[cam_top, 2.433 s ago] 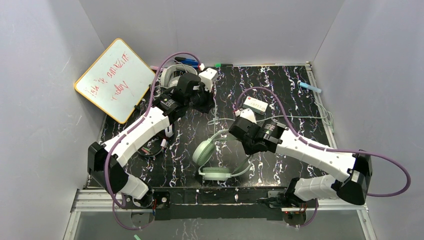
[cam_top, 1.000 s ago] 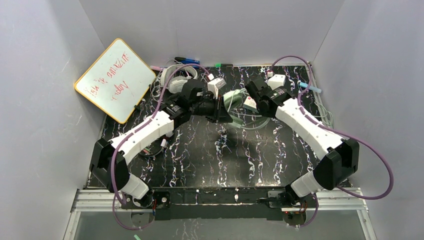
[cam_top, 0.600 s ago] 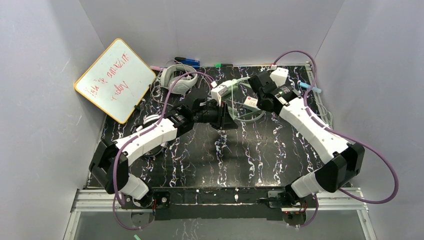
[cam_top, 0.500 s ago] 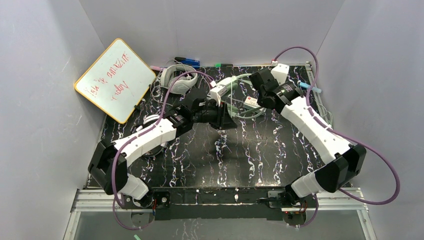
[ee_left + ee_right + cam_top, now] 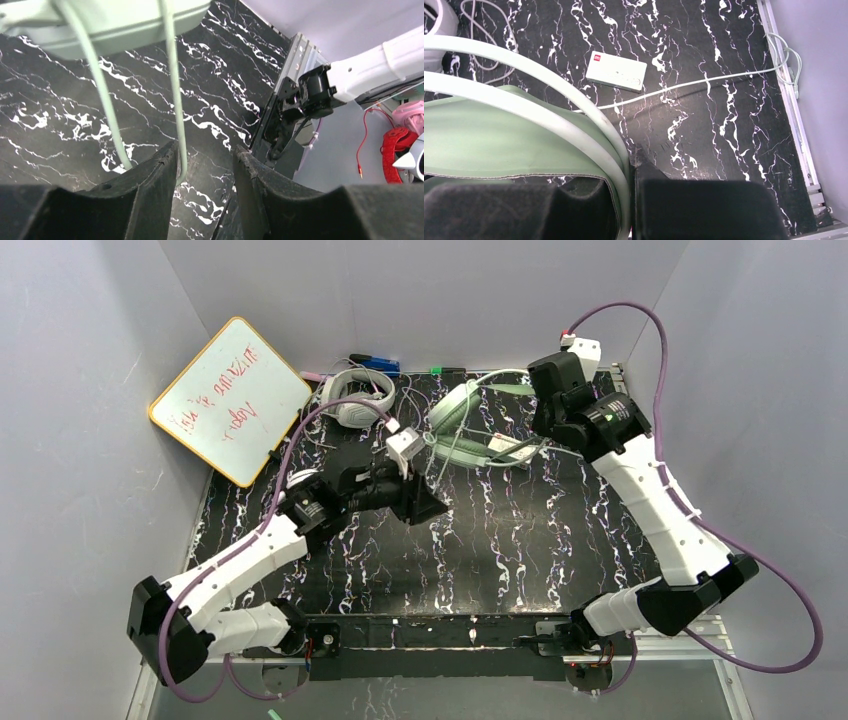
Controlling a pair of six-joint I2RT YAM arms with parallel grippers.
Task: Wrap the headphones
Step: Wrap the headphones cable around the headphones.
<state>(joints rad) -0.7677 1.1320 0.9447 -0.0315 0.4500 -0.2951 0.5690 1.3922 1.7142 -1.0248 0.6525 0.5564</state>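
As you read outward from the arm bases, left gripper [image 5: 206, 149]: jaws apart, raised over the table [image 5: 520, 560] near its centre.
Pale cable [image 5: 172, 90]: hangs in a loop from the headset above, its lowest bend just beside the inner face of one left finger and not pinched.
Right gripper [image 5: 625, 169]: clamped on the headband, raised toward 1 o'clock.
Mint-green headset [image 5: 452, 408]: your held item, lifted off the table at 12 o'clock, with its ear cups on the 9 o'clock side of the right gripper.
White box [image 5: 616, 73]: lies flat below the headset, red mark at one corner.
Light grey headset [image 5: 356, 400]: rests at 11 o'clock, its cable loose beside it.
Whiteboard [image 5: 230, 400]: leans at 10 o'clock, red writing on it.
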